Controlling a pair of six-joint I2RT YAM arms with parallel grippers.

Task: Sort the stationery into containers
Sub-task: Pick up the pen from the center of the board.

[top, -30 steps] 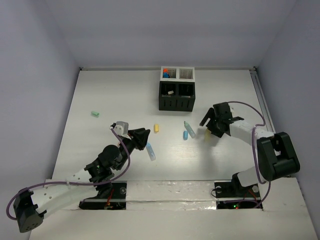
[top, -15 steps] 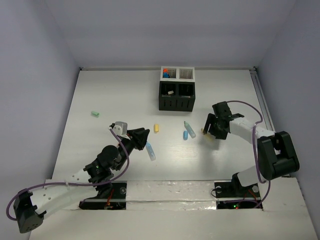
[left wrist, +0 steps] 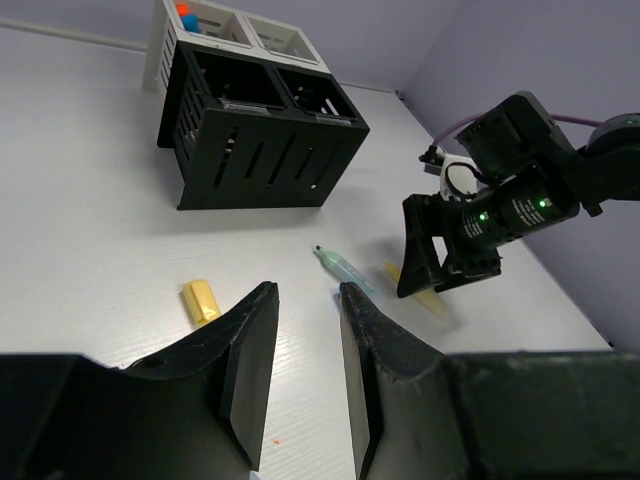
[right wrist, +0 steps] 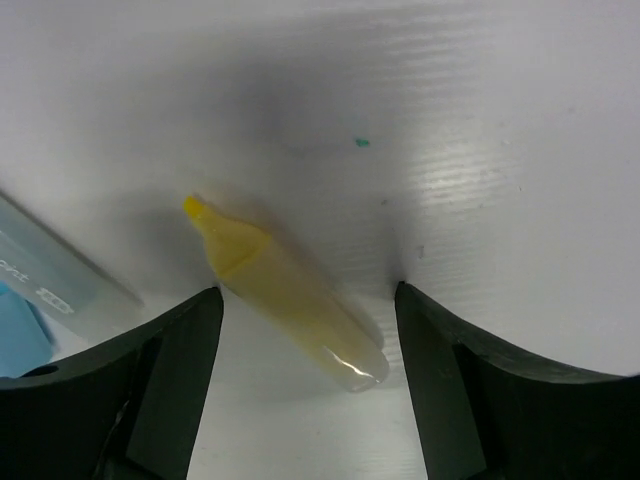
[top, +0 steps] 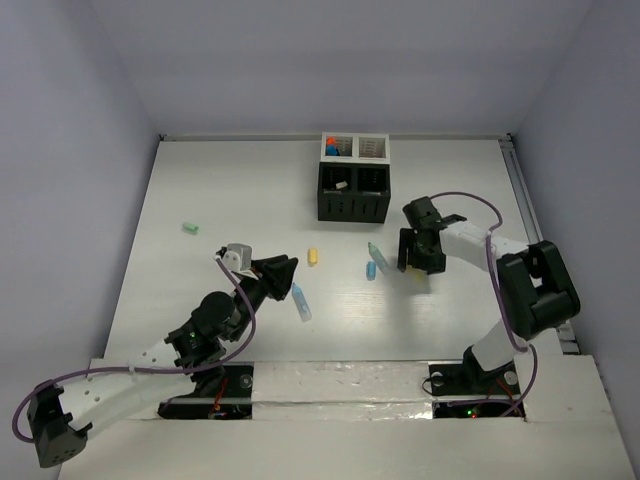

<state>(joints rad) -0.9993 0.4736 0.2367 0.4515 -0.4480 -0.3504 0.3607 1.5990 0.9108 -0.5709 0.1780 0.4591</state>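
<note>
Gripper of right arm (right wrist: 308, 300) stands wide open astride yellow highlighter (right wrist: 285, 292).

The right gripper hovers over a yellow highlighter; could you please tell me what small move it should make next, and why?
Probably lower slightly and close: the right gripper stands open with the yellow highlighter lying on the table between its jaws, not yet gripped.
</note>
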